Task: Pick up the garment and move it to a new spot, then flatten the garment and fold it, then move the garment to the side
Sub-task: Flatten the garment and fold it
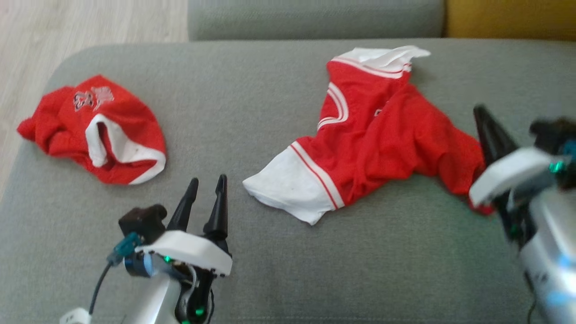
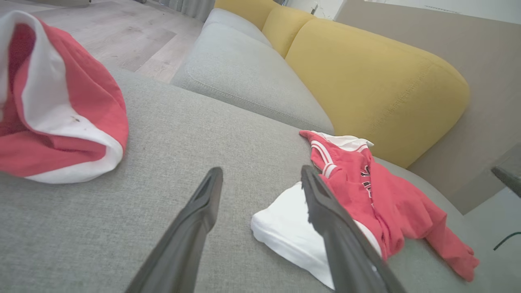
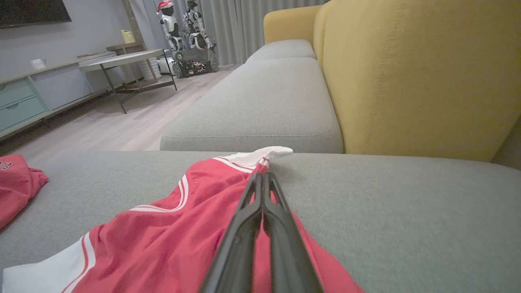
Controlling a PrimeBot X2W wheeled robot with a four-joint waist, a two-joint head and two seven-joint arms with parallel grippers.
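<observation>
Loosely rumpled red garment (image 1: 382, 148) sprawls on woven grey cushion (image 1: 252, 112).

A living room at home: grey sofa (image 3: 252, 106) with yellow back cushions (image 3: 407, 73), wood floor (image 3: 122, 126), wall television (image 3: 32, 10), low sideboard (image 3: 24, 101), long curtains (image 3: 244, 24).

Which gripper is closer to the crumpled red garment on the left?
Left. The left gripper sits just right of the crumpled garment; the right gripper is across, at the other garment.
</observation>
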